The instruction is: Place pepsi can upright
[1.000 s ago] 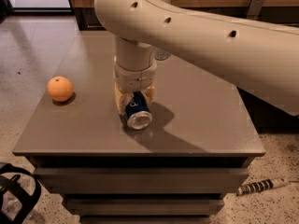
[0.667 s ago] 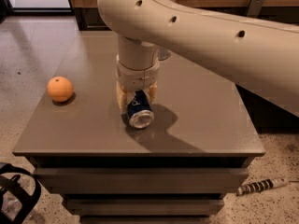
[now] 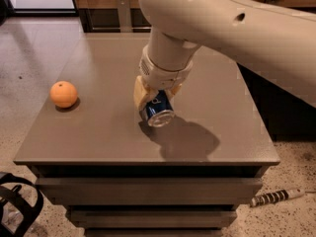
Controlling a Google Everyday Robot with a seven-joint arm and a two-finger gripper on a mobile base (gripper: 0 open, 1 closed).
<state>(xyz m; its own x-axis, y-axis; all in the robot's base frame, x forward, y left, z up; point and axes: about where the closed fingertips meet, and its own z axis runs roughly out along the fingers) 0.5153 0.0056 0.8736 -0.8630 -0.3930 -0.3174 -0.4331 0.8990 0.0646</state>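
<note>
tool (image 3: 156,98) clamped on tilted can (image 3: 159,113); can's far end hidden by tool; arm cut off right; tabletop (image 3: 98,137): 1 can, 1 orange (image 3: 63,94)

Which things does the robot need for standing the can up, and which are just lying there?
For the job: pepsi can, tilted; pincer mid-table, clamped around it; table.
Just lying about: orange on the table's left; cable on the floor.

End effector (image 3: 157,98) around pepsi can (image 3: 158,112); orange (image 3: 63,94) leftward
</note>
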